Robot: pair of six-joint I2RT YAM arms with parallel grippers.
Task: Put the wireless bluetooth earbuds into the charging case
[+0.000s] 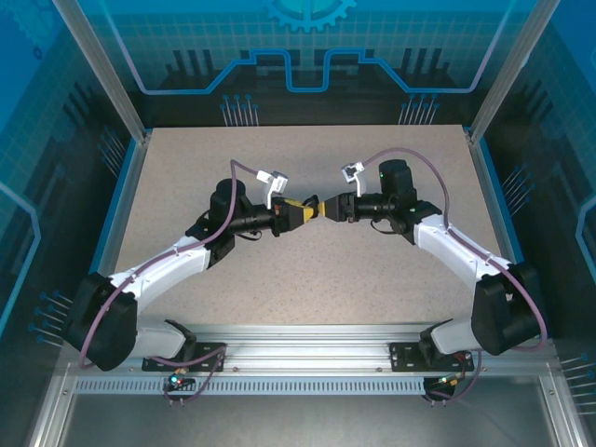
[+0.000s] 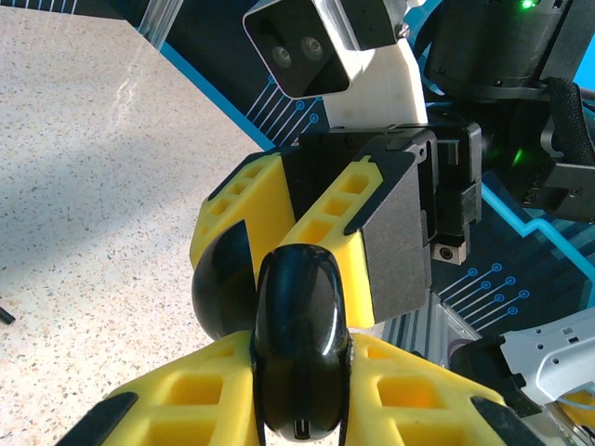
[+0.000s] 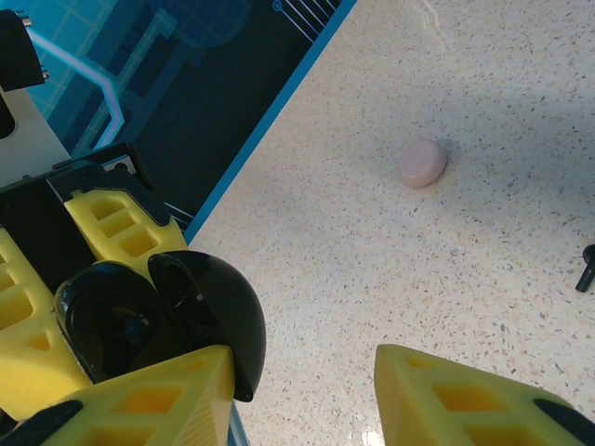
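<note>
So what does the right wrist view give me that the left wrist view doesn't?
Right wrist, not left wrist: a pale pink round case lying on the table, and the hollow inside of the black case, which is hinged open. Left wrist, not right wrist: the port on that case's edge and the white camera on the other arm. Both: the black case held between the left arm's yellow fingers, above the speckled table.

1. Left arm [image 1: 168,265]: white shells, black joints, mauve cable.
2. Right arm [image 1: 456,244]: the same, with a green light at the wrist.
3. Fingers [image 2: 177,409]: yellow, hollow-celled, black-edged.
4. Wrist camera [image 2: 321,51]: white block, two dark lenses.
</note>
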